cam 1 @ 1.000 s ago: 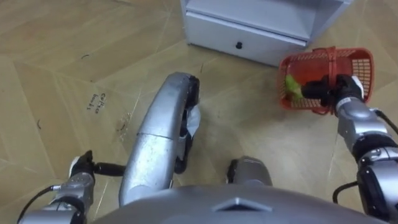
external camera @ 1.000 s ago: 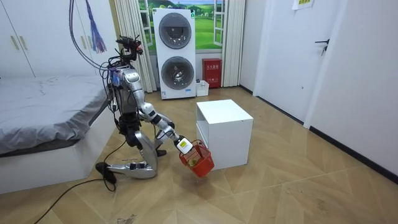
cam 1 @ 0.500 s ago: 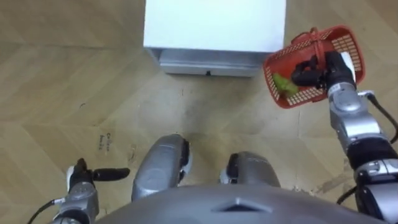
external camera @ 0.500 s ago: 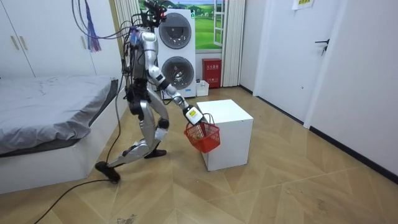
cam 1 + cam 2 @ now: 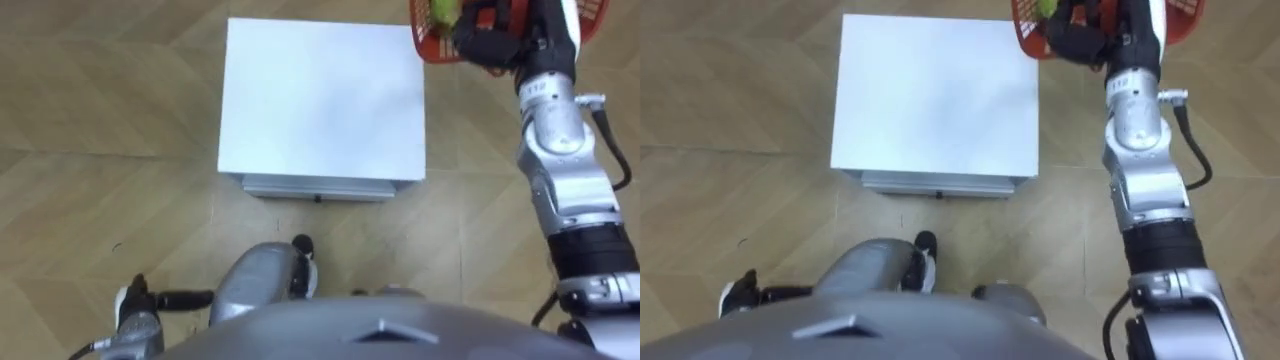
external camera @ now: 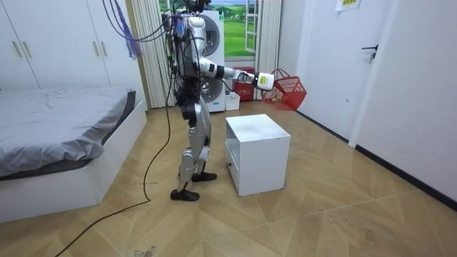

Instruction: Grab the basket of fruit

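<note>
Basket (image 5: pixel 427 47) (red, right hand (image 5: pixel 492 44) gripping) holds green fruit (image 5: pixel 440 10).

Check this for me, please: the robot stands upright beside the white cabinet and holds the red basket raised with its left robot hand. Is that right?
Not quite: the hand is wrong. The robot stands upright beside the white cabinet and holds the red basket raised with its right robot hand, as the left eye view shows. The left robot hand hangs low, empty.
</note>
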